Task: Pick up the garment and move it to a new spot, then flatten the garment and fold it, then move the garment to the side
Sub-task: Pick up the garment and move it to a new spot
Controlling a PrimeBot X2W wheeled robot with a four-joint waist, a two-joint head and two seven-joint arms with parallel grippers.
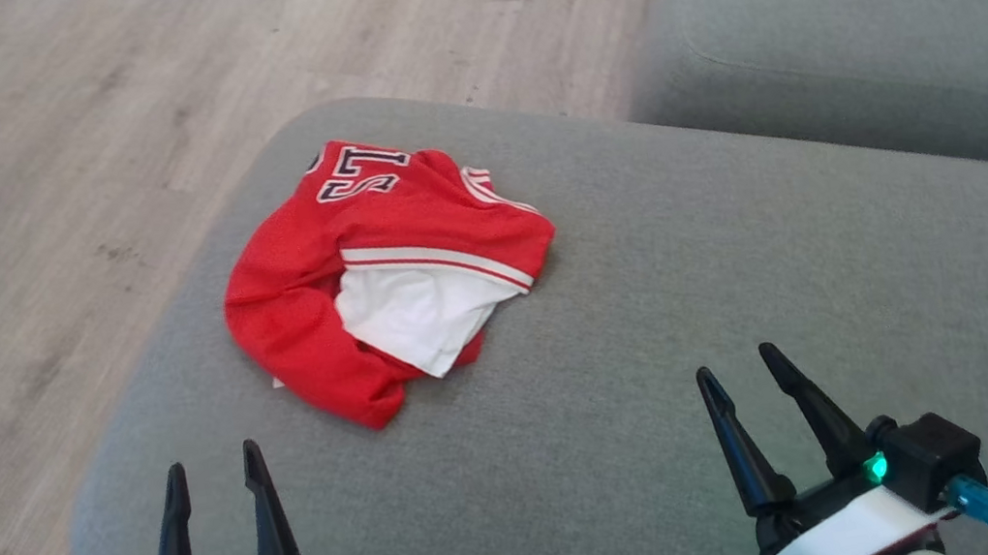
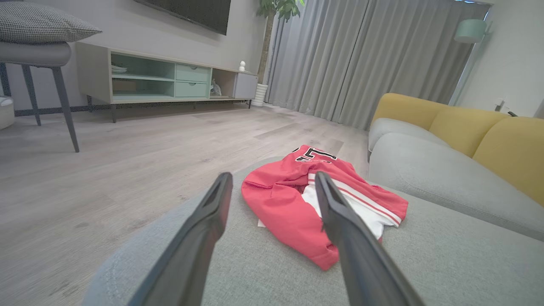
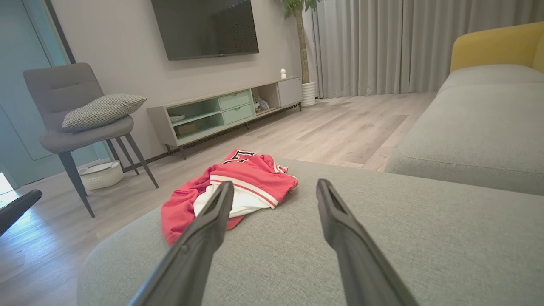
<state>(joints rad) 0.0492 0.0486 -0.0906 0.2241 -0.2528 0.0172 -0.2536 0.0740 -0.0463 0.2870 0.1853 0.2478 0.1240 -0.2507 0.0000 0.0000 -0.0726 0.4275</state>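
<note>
Left tool (image 1: 212, 457) and right tool (image 1: 734, 359) are both held spread wide over the grey cushion (image 1: 656, 312), nothing gripped or touched. Red jersey (image 1: 384, 264) is left crumpled further ahead, nearer the left tool.

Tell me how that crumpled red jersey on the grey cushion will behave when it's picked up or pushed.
Probably floppy: the red jersey lies crumpled in soft folds, so it should drape and unfurl when pinched. It looks thin, so probably light. Pushed, it would likely bunch rather than slide on the woven grey cushion.
</note>
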